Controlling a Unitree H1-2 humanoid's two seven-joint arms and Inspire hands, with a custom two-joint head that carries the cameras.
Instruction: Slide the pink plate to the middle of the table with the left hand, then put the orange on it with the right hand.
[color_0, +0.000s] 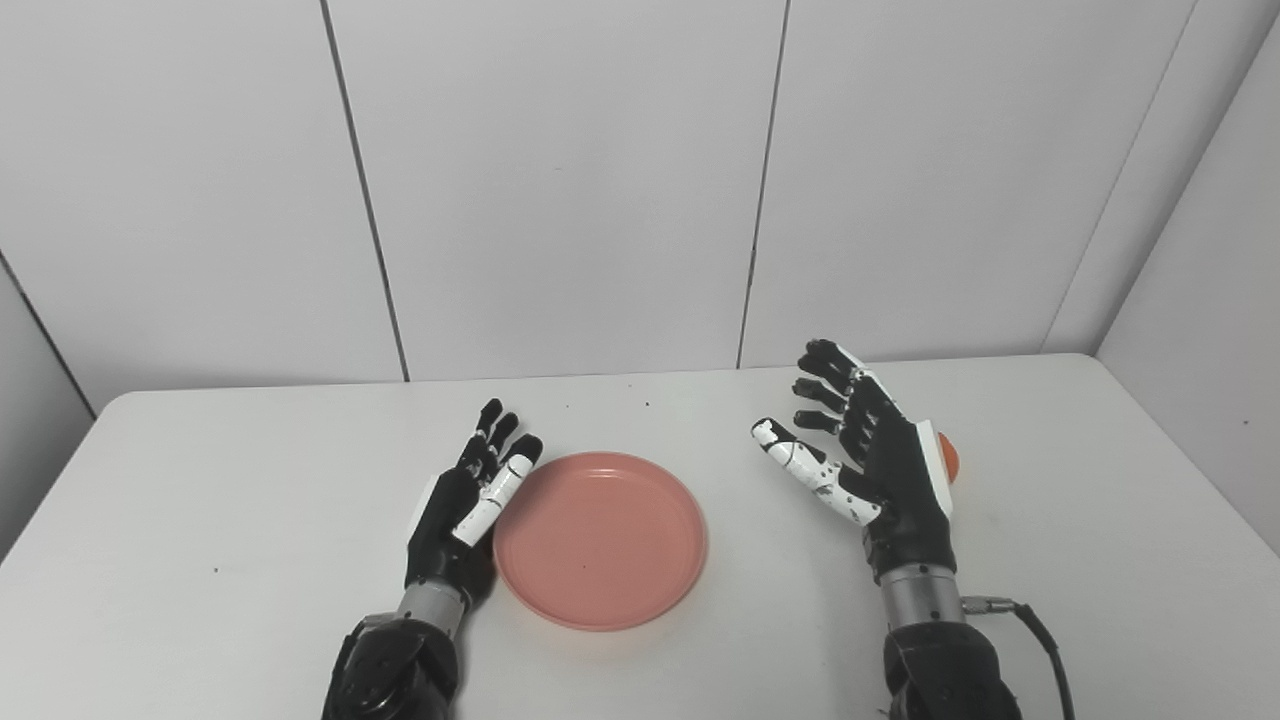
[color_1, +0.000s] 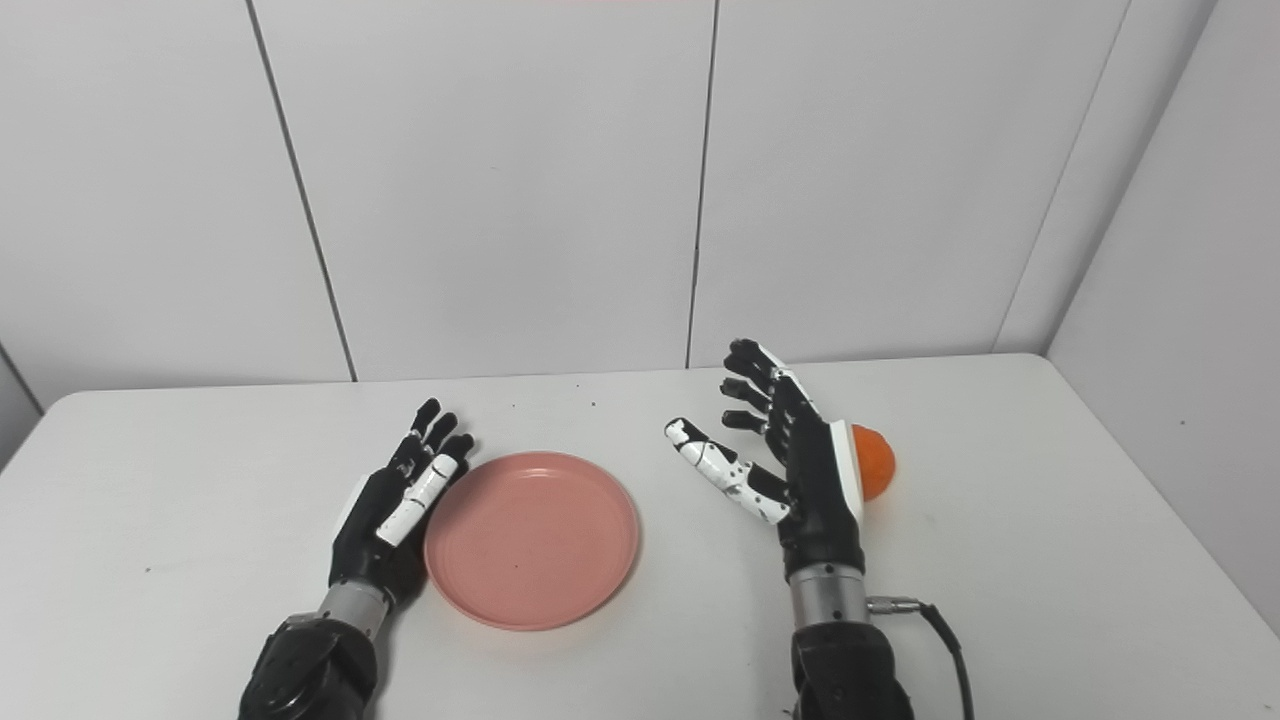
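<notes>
The pink plate (color_0: 600, 538) lies flat and empty near the middle of the white table (color_0: 200, 520). My left hand (color_0: 465, 505) is open, its fingers stretched out along the plate's left rim, touching or nearly touching it. My right hand (color_0: 870, 455) is open, fingers spread, raised above the table to the right of the plate. The orange (color_1: 872, 462) sits on the table just behind and right of the right hand, mostly hidden by it in the left eye view (color_0: 947, 457).
The table ends at a grey panelled wall (color_0: 560, 180) at the back and a side wall (color_0: 1200, 300) on the right. A black cable (color_0: 1040, 630) runs from the right wrist.
</notes>
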